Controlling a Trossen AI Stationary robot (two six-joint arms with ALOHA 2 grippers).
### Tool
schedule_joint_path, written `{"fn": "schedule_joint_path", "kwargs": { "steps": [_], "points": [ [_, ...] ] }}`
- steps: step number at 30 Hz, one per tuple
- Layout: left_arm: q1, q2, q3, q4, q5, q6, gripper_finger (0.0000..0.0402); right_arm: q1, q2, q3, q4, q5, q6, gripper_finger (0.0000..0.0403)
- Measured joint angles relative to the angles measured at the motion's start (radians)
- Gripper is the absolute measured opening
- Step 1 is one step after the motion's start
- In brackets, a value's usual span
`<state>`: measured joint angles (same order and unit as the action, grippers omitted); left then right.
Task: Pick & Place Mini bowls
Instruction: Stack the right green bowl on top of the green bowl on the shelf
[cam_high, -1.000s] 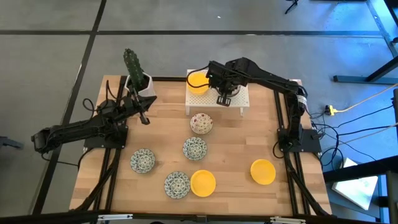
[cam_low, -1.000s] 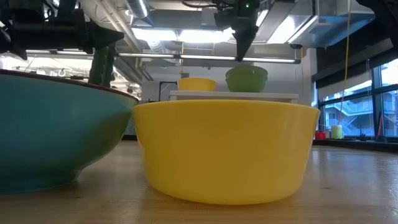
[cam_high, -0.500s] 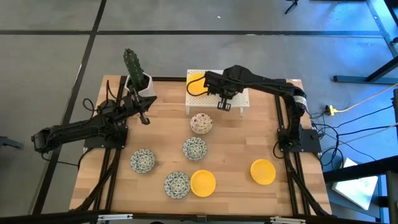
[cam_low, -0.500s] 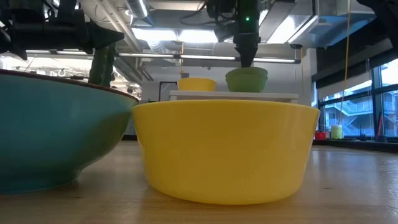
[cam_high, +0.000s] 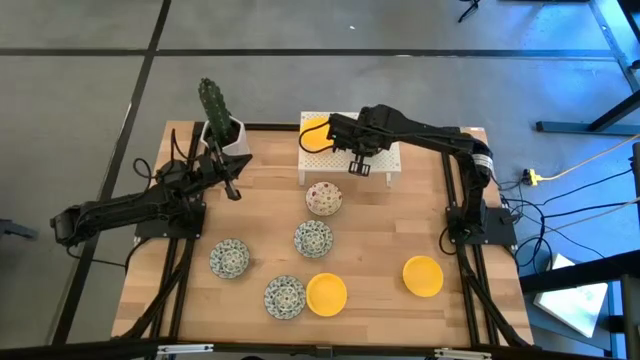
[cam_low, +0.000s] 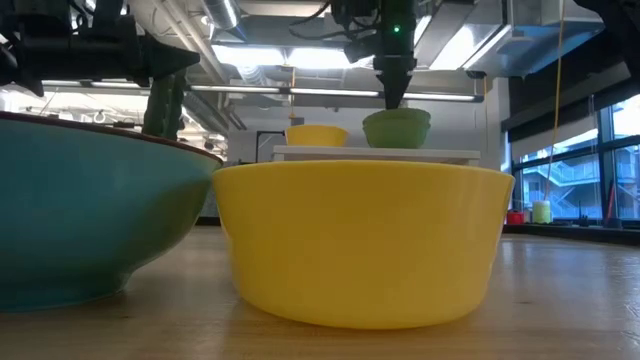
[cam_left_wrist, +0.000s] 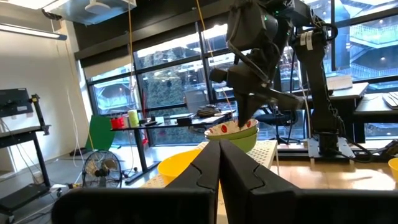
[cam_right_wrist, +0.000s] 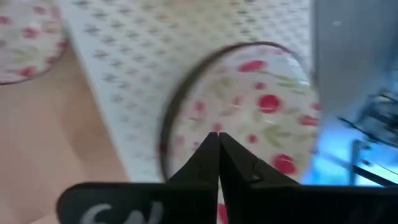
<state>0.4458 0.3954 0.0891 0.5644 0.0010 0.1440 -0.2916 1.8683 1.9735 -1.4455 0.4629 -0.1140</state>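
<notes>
A: Where are the mini bowls?

B: Two on the white perforated stand (cam_high: 385, 160) at the far side of the table (cam_high: 400, 230). Yellow bowl (cam_high: 316, 131) sits on the stand's left part. Floral bowl (cam_right_wrist: 249, 118), cream w/ red flowers inside and green outer wall, is on the stand's right part; in the high view the arm covers it.

A: Rest?

B: On the bare wood: second floral bowl (cam_high: 323, 198) just in front of the stand, patterned bowl (cam_high: 313, 238) nearer the front from it, another patterned (cam_high: 229, 259) to the left, third patterned (cam_high: 285, 297) touching or nearly touching a yellow one (cam_high: 326, 294) at the front, last yellow (cam_high: 423, 276) well apart on the right.

A: Right gripper?

B: Right gripper (cam_right_wrist: 217, 140) is over the stand, right above the floral bowl, pointing down. Fingers pinched together, holding nothing. Low view: tip just above the bowl rim, can't tell if touching.

A: Left?

B: Left gripper (cam_left_wrist: 219, 163) waits at the table's left rear, near the cactus pot (cam_high: 222, 132). Fingers pressed together, empty.
</notes>
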Motion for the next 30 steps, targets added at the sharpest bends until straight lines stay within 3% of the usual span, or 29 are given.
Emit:
{"fn": "schedule_joint_path", "kwargs": {
  "steps": [4,9,30],
  "points": [
    [0.000,0.000,0.000,0.000,0.000,0.000,0.0007,-0.014,0.000,0.014,-0.056,0.047,0.006,0.0003],
    [0.000,0.000,0.000,0.000,0.000,0.000,0.0002,-0.053,0.000,0.004,-0.084,-0.039,0.043,0.0003],
    [0.000,0.000,0.000,0.000,0.000,0.000,0.0004,-0.052,0.000,-0.033,-0.045,-0.029,0.096,0.0003]
  ]
}}
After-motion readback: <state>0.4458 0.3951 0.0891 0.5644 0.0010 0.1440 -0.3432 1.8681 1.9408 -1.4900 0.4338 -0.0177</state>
